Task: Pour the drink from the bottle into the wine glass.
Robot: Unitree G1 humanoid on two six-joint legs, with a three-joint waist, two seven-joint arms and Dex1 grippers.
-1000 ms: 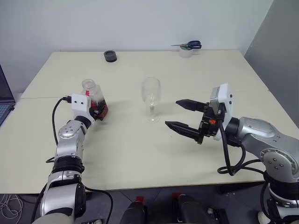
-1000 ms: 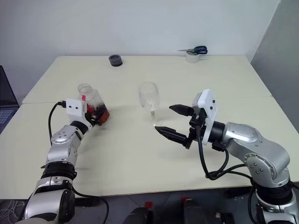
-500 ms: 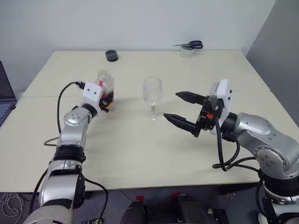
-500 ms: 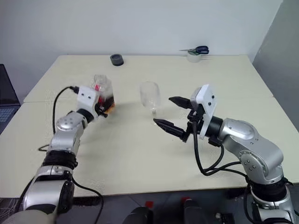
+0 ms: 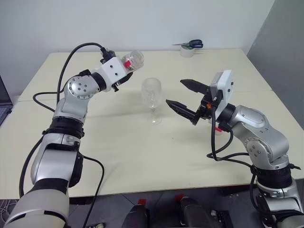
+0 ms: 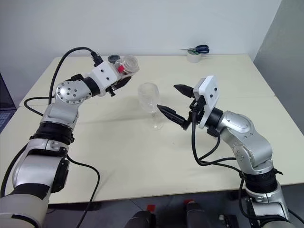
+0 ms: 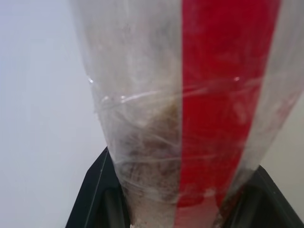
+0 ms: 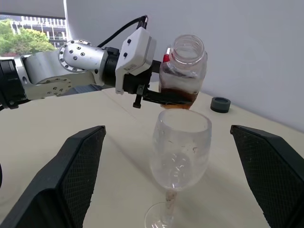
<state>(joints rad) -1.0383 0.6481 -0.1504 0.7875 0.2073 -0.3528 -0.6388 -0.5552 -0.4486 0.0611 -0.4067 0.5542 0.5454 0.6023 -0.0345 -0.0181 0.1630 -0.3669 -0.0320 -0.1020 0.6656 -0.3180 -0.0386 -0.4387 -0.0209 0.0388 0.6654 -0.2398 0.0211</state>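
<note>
My left gripper (image 5: 124, 77) is shut on the bottle (image 5: 133, 59) and holds it in the air, above and to the left of the wine glass (image 5: 152, 93). The bottle is tipped only partway, with its open mouth toward the glass. The amber drink (image 8: 178, 96) lies pooled at the bottle's base, by the fingers (image 7: 95, 199). The bottle's red-and-white strip (image 7: 223, 95) faces the left wrist camera. The wine glass stands upright on the table (image 5: 142, 152), and its bowl (image 8: 180, 142) looks empty. My right gripper (image 5: 175, 91) is open just to the right of the glass and does not touch it.
A small black round piece (image 8: 220, 104) lies at the back of the table. A white tape roll (image 5: 187, 51) with blue-handled scissors (image 5: 192, 45) on it sits at the back right. A laptop edge (image 5: 3, 97) shows at the far left, and a grey panel (image 5: 285, 42) stands on the right.
My left arm lifted the bottle off the table, carried it right toward the glass, and tilted it from upright to partway over. The open right gripper edged closer to the glass.
</note>
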